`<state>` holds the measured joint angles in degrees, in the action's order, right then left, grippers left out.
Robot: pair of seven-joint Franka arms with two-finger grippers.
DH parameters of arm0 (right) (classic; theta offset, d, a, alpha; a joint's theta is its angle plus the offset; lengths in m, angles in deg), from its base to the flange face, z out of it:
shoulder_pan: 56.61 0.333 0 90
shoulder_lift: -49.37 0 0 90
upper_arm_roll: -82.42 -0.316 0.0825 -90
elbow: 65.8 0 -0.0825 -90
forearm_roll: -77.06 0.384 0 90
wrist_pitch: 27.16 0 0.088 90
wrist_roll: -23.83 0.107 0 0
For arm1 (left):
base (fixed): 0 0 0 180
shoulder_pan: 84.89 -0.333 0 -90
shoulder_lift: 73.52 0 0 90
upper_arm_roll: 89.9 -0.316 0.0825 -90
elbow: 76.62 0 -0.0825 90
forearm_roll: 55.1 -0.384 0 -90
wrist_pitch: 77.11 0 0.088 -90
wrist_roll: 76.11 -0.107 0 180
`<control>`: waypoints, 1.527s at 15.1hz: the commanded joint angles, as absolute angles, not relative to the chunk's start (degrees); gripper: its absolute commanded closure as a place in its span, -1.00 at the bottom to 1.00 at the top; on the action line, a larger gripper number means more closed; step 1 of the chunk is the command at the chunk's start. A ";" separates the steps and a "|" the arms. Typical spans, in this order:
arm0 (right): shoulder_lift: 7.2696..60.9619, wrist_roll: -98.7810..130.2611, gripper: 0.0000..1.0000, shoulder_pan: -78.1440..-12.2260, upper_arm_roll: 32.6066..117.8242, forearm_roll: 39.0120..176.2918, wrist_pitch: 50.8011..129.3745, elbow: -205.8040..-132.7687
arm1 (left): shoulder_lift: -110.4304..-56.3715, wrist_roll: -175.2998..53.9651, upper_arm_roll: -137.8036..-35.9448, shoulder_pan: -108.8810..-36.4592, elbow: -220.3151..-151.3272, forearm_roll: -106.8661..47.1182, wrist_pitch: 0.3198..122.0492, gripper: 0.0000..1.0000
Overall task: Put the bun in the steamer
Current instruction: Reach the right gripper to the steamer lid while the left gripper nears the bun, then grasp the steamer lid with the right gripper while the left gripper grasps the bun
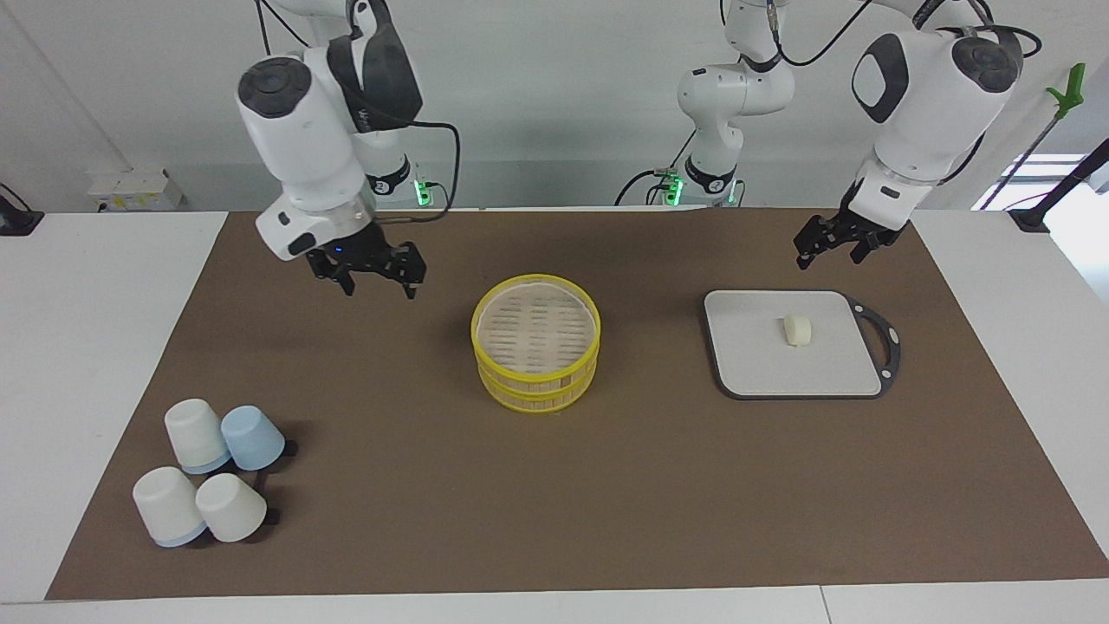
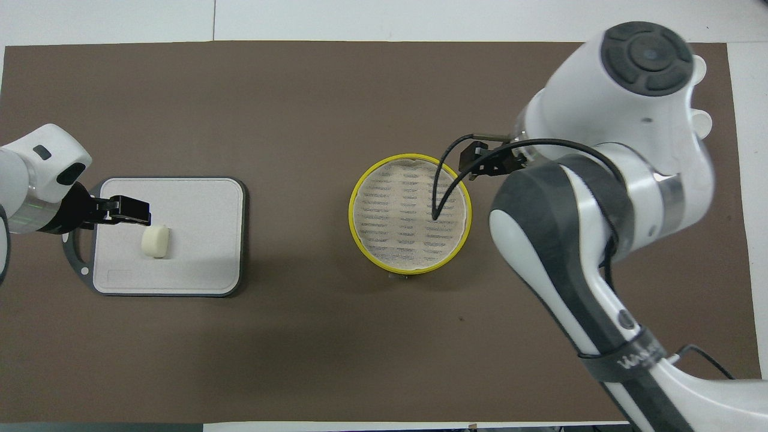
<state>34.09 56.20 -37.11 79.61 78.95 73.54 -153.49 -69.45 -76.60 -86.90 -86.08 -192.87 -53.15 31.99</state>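
The bun lies on a grey board, toward the left arm's end of the table; it also shows in the overhead view. The steamer stands mid-table as two stacked yellow-rimmed tiers with nothing on the top floor; it also shows in the overhead view. My left gripper is open and empty, raised over the board, clear of the bun; it also shows in the overhead view. My right gripper is open and empty, raised over the mat beside the steamer.
The board has a dark rim and a handle loop. Several upturned white and blue cups stand at the right arm's end, farther from the robots. A brown mat covers the table. The right arm hides the cups in the overhead view.
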 commanded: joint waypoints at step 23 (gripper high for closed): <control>16.23 75.77 -0.91 -21.01 79.78 73.99 84.29 -141.56 | -78.09 -79.27 -86.83 -90.16 -207.84 -54.04 55.08 -0.75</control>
<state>14.43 75.40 -20.84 80.08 74.00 83.66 -138.97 -77.69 -78.54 -86.76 -90.34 -207.18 -53.20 52.89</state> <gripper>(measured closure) 0.026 0.070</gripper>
